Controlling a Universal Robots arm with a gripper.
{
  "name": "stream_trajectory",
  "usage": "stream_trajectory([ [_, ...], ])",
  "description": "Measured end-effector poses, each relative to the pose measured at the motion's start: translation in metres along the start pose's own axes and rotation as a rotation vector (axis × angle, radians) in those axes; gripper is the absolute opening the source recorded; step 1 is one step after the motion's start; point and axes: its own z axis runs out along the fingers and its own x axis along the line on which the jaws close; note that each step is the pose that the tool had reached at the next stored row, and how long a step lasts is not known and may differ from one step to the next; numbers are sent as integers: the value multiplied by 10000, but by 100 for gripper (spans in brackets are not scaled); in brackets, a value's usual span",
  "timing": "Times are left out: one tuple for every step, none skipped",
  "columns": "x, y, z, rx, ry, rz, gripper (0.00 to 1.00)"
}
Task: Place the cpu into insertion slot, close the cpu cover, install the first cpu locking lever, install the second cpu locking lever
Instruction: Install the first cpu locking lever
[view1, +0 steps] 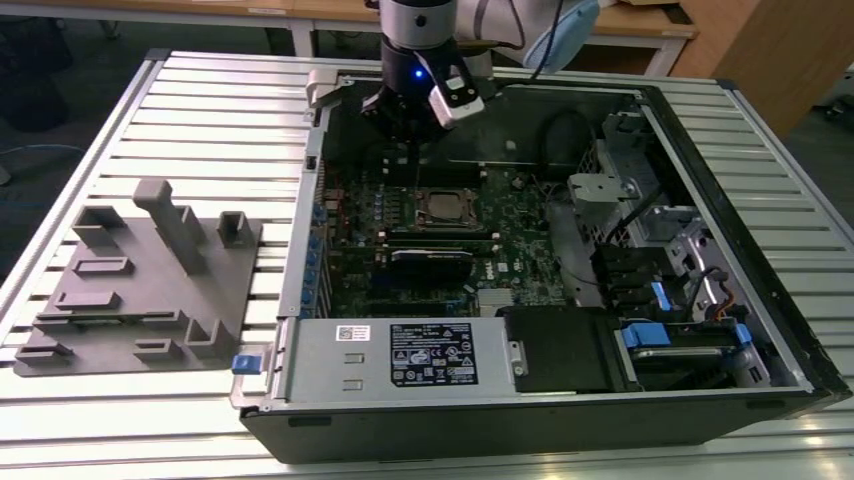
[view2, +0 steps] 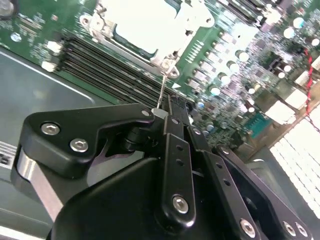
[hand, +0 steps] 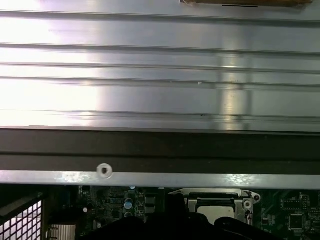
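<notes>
Jaws looked drawn together in the second wrist view, and I judged the gripper (view2: 162, 114) to be pinching the free end of a thin wire lever (view2: 164, 85). That lever ran straight away from the fingertips, its long axis aimed at the near corner of the cover (view2: 131, 51). The cover lay flat over the chip (view2: 145, 25), whose pale top showed through the window. Green board (view2: 240, 75) crowded with small parts lay close on all sides, so I reckoned there was little room to swing.

From the exterior view, the arm hung over the board's edge nearest the arm's own base, with the socket (view1: 447, 208) just beyond, near the middle of the board, inside the open case (view1: 400, 420) on the slatted table (view1: 200, 110).

Through the first wrist view, the chip sat in its socket behind the case wall (hand: 150, 150).
</notes>
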Motion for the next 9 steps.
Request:
stream_trajectory([
  [-24,0,1,0,0,0,11],
  [-49,0,2,0,1,0,11],
  [-71,0,3,0,0,0,11],
  [-91,-1,3,0,0,0,11],
  [-100,-1,3,1,1,-1,11],
  [-100,-1,3,1,1,0,11],
  [-100,-1,3,0,0,1,11],
  [-100,-1,4,-3,-1,1,11],
  [-101,-1,4,-37,0,0,11],
])
